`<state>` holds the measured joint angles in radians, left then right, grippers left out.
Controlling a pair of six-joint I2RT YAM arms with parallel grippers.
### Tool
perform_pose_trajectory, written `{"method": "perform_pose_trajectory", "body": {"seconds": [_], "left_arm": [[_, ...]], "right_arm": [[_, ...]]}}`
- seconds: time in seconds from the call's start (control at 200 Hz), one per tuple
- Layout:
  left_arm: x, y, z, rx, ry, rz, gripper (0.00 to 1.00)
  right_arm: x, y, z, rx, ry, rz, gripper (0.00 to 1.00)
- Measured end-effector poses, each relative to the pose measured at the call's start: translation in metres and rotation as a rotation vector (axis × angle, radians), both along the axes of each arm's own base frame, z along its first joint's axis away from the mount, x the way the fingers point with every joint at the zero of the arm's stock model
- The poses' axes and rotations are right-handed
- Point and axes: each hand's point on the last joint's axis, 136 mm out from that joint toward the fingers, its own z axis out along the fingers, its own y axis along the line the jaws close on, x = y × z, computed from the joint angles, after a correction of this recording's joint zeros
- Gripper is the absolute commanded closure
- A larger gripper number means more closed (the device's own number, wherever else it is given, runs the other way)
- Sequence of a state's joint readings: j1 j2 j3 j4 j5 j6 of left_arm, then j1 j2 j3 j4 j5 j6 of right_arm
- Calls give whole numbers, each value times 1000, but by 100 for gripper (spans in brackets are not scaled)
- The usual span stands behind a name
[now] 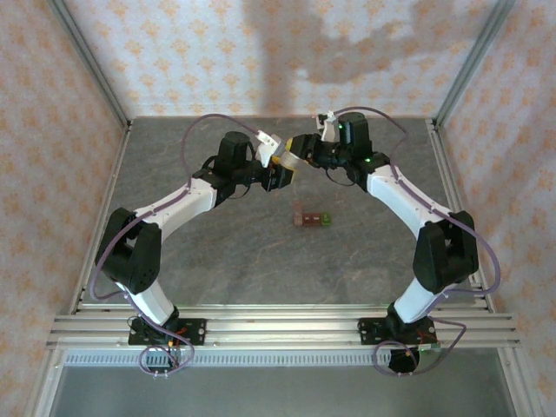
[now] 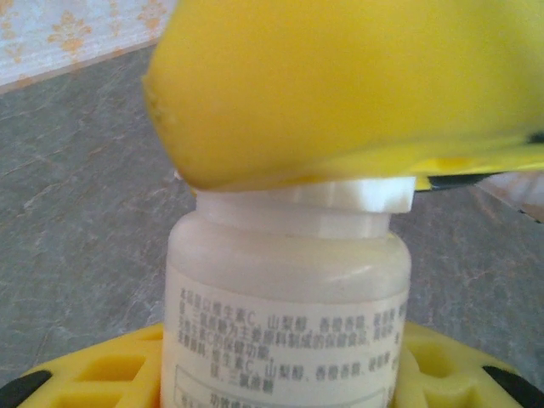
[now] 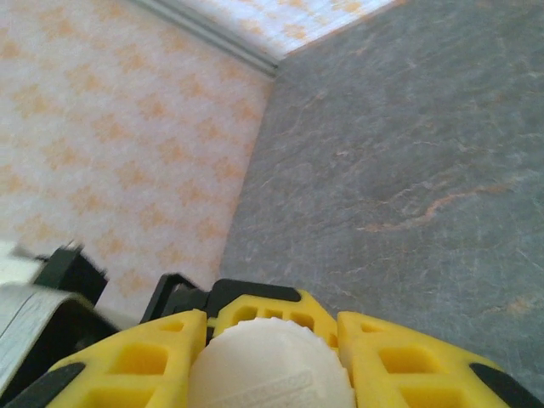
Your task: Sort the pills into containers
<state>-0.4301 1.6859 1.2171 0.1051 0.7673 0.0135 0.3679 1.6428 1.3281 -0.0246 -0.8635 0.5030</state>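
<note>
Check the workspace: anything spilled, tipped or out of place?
Nothing stands out. The left gripper holds the white bottle, the right gripper grips its cap, and the container strip sits level on the table.

White-black arms (image 1: 178,204), purple cables (image 1: 205,118), seemingly green light (image 1: 369,159)

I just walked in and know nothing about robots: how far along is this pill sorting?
Early, it seems. The containers sit on the table, contents too small to tell. In hand: the left claw holds the white bottle while the right claw grips its cap. Left: get the cap off, then all the sorting.
</note>
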Motion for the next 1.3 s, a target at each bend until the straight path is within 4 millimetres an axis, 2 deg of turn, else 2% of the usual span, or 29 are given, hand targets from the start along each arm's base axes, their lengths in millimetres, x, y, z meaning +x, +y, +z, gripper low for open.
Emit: {"method": "perform_pose_trajectory", "body": {"seconds": [0.265,0.566,0.601,0.671,0.736,0.861,1.006,1.301], "left_arm": [[-15,-15,21,-125,17,-110,100],[-22,-18,22,-141,28,-148,100],[-22,-18,22,-141,27,-147,100],[-21,-17,22,-138,28,-141,100],[-17,-15,18,-125,34,-113,100],[-4,-4,11,-86,28,-35,100],[9,7,6,-31,-12,45,100],[15,22,4,100,-99,130,100]], "right_arm": [[-21,-8,25,-16,-176,205,74],[-29,-10,25,-25,-197,263,73],[-29,-10,25,-23,-193,261,67],[-28,-10,24,-12,-175,250,38],[-25,-11,21,-2,-153,229,27],[-13,-22,10,5,-96,134,20],[-4,-34,-1,22,4,0,19],[16,-47,-13,66,141,-216,17]]}}
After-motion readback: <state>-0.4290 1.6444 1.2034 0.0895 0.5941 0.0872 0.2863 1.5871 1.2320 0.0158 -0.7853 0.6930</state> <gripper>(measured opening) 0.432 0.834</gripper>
